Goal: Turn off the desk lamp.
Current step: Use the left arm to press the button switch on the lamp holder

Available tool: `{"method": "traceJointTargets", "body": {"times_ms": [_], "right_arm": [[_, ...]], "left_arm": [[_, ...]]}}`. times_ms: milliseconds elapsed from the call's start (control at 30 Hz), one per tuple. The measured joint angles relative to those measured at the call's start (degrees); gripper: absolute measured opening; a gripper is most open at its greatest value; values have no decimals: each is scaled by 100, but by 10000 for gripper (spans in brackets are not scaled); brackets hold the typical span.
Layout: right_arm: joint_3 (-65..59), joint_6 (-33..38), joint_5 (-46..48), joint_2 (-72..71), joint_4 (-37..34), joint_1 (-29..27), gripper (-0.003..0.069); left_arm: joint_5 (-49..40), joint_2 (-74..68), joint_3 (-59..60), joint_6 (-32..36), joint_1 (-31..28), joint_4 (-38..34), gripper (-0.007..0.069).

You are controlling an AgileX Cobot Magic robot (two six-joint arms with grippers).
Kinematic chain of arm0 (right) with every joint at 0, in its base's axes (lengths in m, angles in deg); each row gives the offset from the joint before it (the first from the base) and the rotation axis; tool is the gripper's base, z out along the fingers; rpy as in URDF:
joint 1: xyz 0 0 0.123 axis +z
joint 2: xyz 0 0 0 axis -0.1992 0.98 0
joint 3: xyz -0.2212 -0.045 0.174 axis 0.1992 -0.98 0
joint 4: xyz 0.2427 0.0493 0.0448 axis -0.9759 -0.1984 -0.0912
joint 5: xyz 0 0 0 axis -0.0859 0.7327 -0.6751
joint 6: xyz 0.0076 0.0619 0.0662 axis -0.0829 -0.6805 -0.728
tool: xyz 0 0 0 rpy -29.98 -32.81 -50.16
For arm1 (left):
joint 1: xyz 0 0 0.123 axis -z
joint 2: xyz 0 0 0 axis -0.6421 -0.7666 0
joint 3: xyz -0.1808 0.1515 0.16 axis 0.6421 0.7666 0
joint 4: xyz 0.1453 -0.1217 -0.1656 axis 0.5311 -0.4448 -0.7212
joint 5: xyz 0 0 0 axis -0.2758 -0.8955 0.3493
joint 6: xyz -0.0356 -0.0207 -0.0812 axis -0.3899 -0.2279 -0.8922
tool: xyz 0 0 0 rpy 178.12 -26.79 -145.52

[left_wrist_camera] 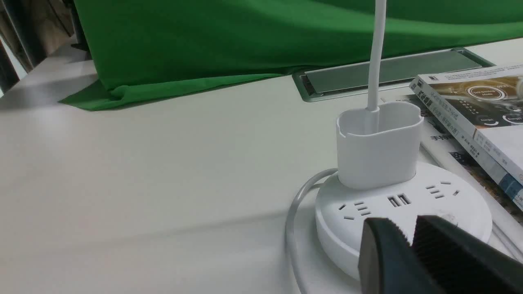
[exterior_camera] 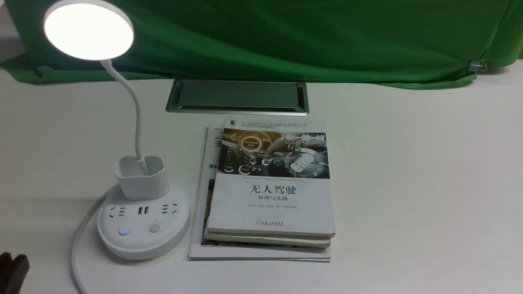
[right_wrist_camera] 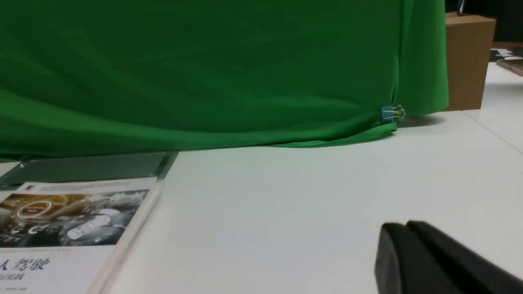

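one white plastic desk lamp (exterior_camera: 139,179) stands on the white table (exterior_camera: 408,183), on the robot's left, just beside a stack of three books (exterior_camera: 269,196). behind them lie one brushed metal cable hatch (exterior_camera: 237,96) and one green cloth backdrop (exterior_camera: 286,36) with a single blue binder clip (exterior_camera: 476,66).

the lamp's long axis is upright. its thin neck (exterior_camera: 132,106) rises out of the small cup holder (exterior_camera: 139,177), curves leftward and ends at the flat round disc head (exterior_camera: 88,30), whose face is turned toward the robot. the disc glows bright white, so the lamp is on.

the round base (exterior_camera: 143,228) carries two sockets, a double usb port between them, and two buttons on the robot's side. the left button (exterior_camera: 124,231) shows a blue light; the right button (exterior_camera: 154,228) is plain. one white cord (exterior_camera: 77,245) loops out from the base's left side.

the left gripper (left_wrist_camera: 408,224) hovers near the front edge of the base, its two black fingers together and holding nothing. the right gripper (right_wrist_camera: 404,228) sits over bare table, fingers likewise together.
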State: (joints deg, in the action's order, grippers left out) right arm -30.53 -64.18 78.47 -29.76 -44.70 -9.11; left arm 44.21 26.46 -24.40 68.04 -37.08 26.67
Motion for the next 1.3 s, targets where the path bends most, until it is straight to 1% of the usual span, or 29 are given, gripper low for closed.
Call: {"method": "traceJointTargets", "body": {"times_ms": [433,633,767,833,900,967,1100,1300], "right_arm": [[0,0,0,0,0,0,36],[0,0,0,0,0,0,36],[0,0,0,0,0,0,36],[0,0,0,0,0,0,36],[0,0,0,0,0,0,36],[0,0,0,0,0,0,36],[0,0,0,0,0,0,36],[0,0,0,0,0,0,36]], "left_arm": [[0,0,0,0,0,7,92],[34,0,0,0,0,441,92],[183,0,0,0,0,469,92],[341,0,0,-28,0,360,92],[518,0,0,-47,0,69,92],[734,0,0,-120,0,-364,92],[1282,0,0,-500,0,-1414,92],[2334,0,-17,-695,0,-1676,92]]}}
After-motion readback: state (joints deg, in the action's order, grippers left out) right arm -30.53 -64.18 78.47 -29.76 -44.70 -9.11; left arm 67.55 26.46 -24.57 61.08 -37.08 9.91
